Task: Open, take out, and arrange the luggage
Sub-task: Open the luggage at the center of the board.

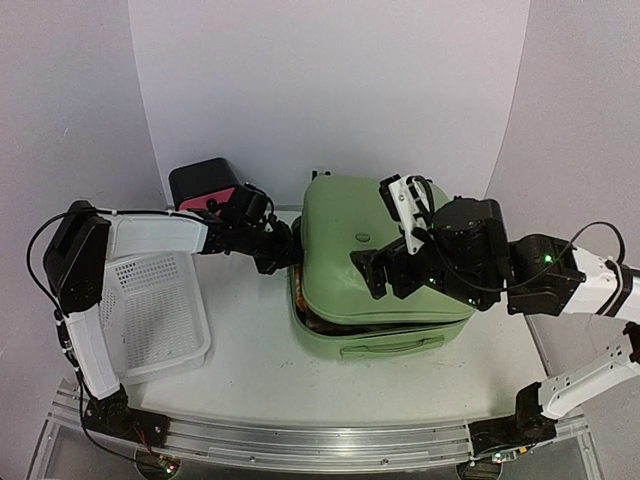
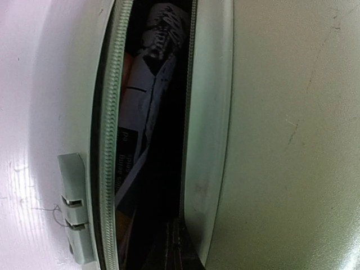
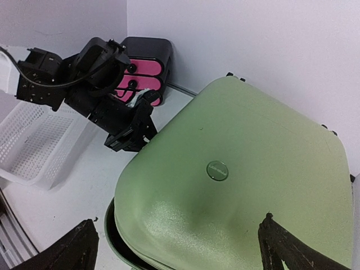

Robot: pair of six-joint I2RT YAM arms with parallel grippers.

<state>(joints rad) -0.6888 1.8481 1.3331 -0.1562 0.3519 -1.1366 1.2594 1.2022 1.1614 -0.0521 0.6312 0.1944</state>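
The luggage (image 1: 385,260) lies flat in the middle of the desk (image 1: 260,370), with the basket (image 1: 150,310) to its left and the drawer box (image 1: 205,185) behind the basket. Its lid (image 3: 225,169) is a little raised, so a dark gap runs along the left and front edges.

The left fingers (image 1: 272,250) are at the left edge of the luggage, at this gap, and they are closed tight. The right fingers (image 3: 73,250) are spread as wide as they go above the lid, and they hold nothing.

The main danger, I think, is the lid. Nothing seems to hold it firmly. If the closed left fingers push or lift at one point only, they may slip out of the gap, and the lid would fall shut. The shell is smooth and rounded, so the right fingers have little to catch on top and may slide off. A strong sideways push could also move the whole luggage toward the right or turn it on the desk. The left arm is near the drawer box and could knock it when it lifts.

Much is hidden. The left wrist view shows only the zipper (image 2: 109,140) and some printed paper (image 2: 138,112) in the dark inside; what the things are I cannot tell. The left fingers barely show there, so whether they pinch a zipper pull or only lean on the edge is unclear. The wheels and the back side are not well seen.
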